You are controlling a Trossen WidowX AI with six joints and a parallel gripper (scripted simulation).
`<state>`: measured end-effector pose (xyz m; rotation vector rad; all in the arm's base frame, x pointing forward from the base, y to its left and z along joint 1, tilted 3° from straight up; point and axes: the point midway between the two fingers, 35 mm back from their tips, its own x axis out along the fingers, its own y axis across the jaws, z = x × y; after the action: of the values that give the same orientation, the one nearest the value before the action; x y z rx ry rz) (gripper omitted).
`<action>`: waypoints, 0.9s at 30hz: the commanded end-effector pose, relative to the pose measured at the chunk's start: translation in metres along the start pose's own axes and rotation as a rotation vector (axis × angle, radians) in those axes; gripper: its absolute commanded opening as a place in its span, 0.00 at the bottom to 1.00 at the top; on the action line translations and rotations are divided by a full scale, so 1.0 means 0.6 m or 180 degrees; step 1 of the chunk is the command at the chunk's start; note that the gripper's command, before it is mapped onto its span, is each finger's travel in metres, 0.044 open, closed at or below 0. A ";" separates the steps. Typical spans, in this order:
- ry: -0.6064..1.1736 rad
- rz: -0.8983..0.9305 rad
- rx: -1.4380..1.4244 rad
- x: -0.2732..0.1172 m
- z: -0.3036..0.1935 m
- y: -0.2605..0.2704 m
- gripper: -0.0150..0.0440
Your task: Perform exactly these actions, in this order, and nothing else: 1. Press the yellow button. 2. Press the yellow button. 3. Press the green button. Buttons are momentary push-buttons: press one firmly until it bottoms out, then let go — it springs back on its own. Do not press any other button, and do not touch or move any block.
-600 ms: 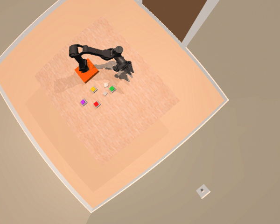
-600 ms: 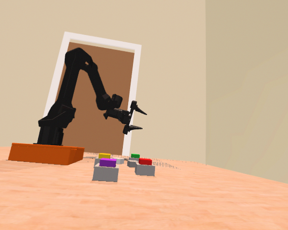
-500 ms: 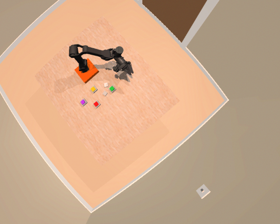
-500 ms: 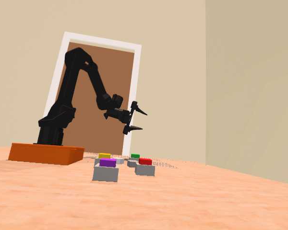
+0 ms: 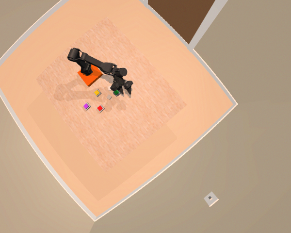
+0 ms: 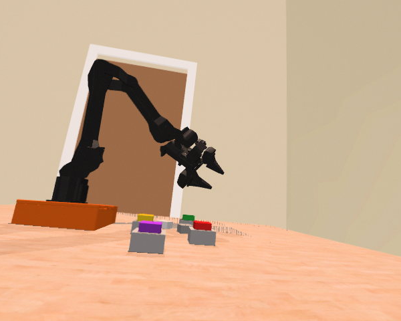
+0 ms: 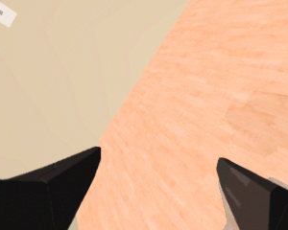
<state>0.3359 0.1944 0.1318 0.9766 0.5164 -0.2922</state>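
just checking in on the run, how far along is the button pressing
Done: nothing that the pictures can confirm; a sprung-back button shows no trace of a press. In hand: the open, empty gripper hangs in the air well above the buttons, and from the top it overlaps the green button rather than the yellow button. Left: at least the green press, perhaps the yellow ones too.
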 end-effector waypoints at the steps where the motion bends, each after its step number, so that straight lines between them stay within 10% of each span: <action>1: 0.0318 -0.0760 -0.1350 0.017 0.092 -0.080 0.93; 27: 0.3208 -0.1236 -0.3429 -0.158 0.229 -0.316 0.93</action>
<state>0.2491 -0.0052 0.0954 -0.0748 1.4353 -0.0733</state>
